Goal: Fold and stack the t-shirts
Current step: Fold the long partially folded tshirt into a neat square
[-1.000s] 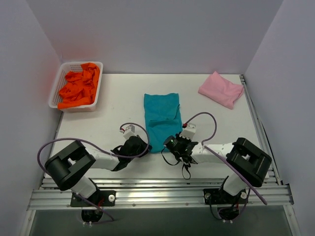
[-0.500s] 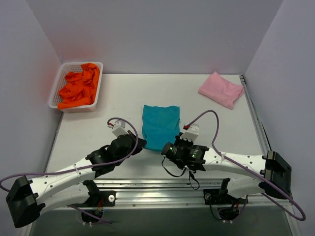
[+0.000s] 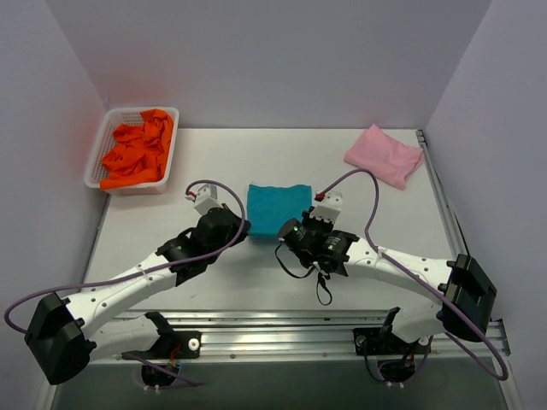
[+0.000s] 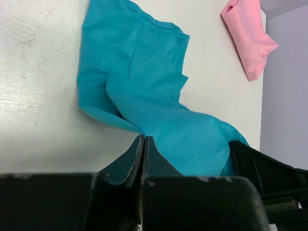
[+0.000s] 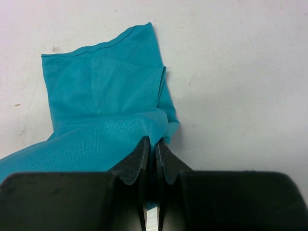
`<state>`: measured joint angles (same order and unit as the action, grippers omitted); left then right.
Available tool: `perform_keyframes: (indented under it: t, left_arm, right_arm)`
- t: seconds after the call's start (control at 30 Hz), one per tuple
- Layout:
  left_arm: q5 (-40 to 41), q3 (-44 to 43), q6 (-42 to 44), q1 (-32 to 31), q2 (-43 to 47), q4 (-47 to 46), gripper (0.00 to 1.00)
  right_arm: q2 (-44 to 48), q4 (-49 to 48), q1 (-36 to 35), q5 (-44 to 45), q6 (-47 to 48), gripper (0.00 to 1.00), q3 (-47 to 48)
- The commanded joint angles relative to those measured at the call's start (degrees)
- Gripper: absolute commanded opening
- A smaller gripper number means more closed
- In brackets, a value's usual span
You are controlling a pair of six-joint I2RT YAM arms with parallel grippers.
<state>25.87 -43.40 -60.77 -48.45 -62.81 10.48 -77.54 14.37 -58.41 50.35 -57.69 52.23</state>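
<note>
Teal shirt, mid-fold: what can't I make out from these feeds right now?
- Top view: near edge of teal shirt hidden under left tool and right tool.
- Top view: orange shirts are a crumpled heap, count unclear.
- Left wrist view: pink shirt cut off by the top edge.

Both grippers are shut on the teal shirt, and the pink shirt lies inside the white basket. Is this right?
No. The top view shows the pink shirt on the table at the far right; the white basket holds orange shirts. The left gripper and right gripper are shut on the teal shirt.
</note>
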Motion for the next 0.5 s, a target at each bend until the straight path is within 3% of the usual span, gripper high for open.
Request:
perform_keyframes:
  t: [0.0,0.2,0.33,0.37,0.43,0.47]
  left_arm:
    - [-2.75,-3.53,1.88,3.17,-2.05,-2.91,0.02]
    - [-7.57,-7.05,2.24,8.89,-10.56,-7.22,0.02]
    - [-10.39,-13.19,2.85,14.59,-19.96,-9.08,0.02]
    - [-11.18,-15.12,3.20,15.83,-22.77,-9.42,0.05]
    - [-16.16,-23.28,4.08,19.60,-33.04,-11.79,0.09]
    - [-17.42,-27.58,4.17,23.36,-37.43,-10.58,0.17]
  right_arm:
    - [-1.74,-2.06,2.33,1.16,4.25,0.00,2.52]
    - [-7.70,-6.81,9.17,-3.58,8.82,0.00,5.86]
    - [-18.04,-11.11,16.47,-9.20,13.47,0.02,13.04]
    - [-20.87,-10.68,18.23,-10.95,13.74,0.06,15.60]
    - [-30.41,-9.46,23.85,-11.85,14.62,0.25,22.27]
    - [-34.22,-8.14,25.87,-14.29,17.06,0.43,31.27]
